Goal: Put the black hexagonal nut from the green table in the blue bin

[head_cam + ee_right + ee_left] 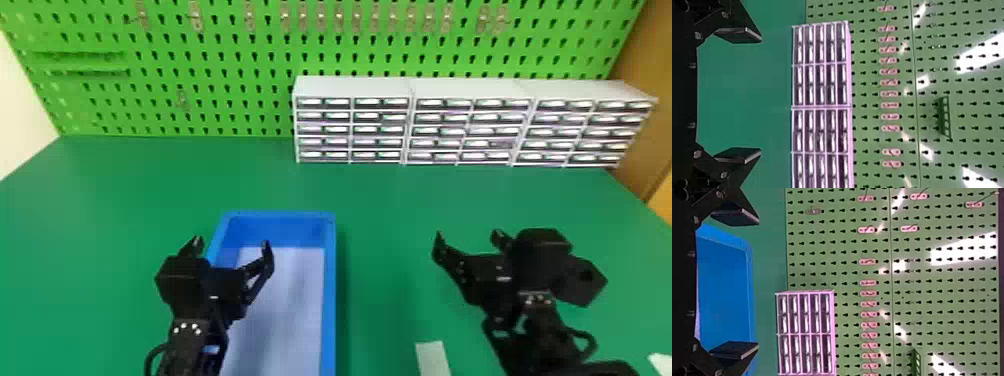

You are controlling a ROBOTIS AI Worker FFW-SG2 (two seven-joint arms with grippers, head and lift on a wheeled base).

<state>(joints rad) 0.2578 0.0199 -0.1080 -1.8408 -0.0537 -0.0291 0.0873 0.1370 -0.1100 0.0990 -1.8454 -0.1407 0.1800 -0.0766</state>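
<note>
Blue bin (329, 295) lies partly behind the wide-open left claw (233, 244).

A workshop bench — green pegboard (230, 67) with hooks, small-parts drawers (350, 130) below.

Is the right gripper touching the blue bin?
Apart. The head view shows bare green table between the right gripper and the near side of the blue bin.
</note>
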